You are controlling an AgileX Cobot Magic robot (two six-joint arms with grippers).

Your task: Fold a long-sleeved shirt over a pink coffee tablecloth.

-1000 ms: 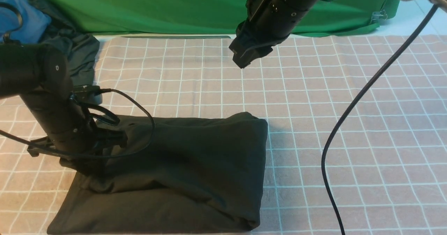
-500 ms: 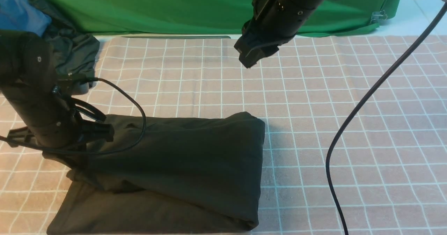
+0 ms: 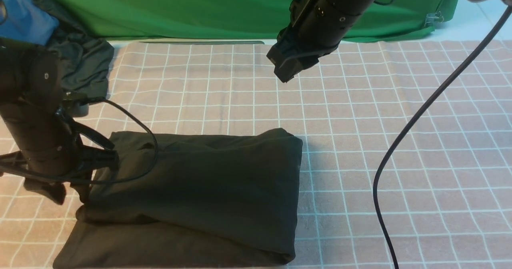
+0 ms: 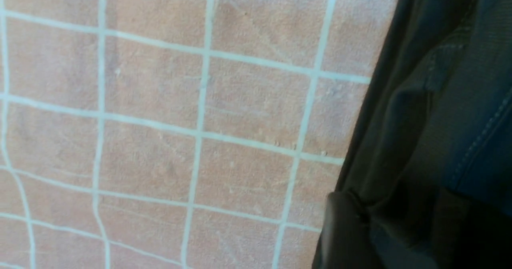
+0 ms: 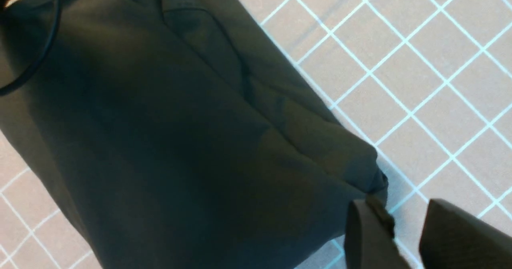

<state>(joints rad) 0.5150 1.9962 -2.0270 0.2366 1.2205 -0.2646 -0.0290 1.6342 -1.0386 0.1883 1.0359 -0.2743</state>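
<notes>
left hand (image 3: 68, 191) opened, shifted left, long-sleeved shirt (image 3: 208, 181) edge dropped flat

The long-sleeved shirt (image 3: 200, 193), black and folded into a thick bundle, lies on the pink coffee tablecloth (image 3: 360, 121) at the near left; its right edge is a rounded fold; the left gripper (image 3: 66, 189) stands at the bundle's left edge, its dark fingers pointing down, with a black cable (image 3: 136, 121) looping over the cloth; the right gripper (image 3: 286, 67) hangs high above the far middle, apart from the shirt; a green cloth (image 3: 180, 9) spans the far side; a dark garment (image 3: 86, 63) with blue cloth (image 3: 24, 17) sits far left.
</notes>
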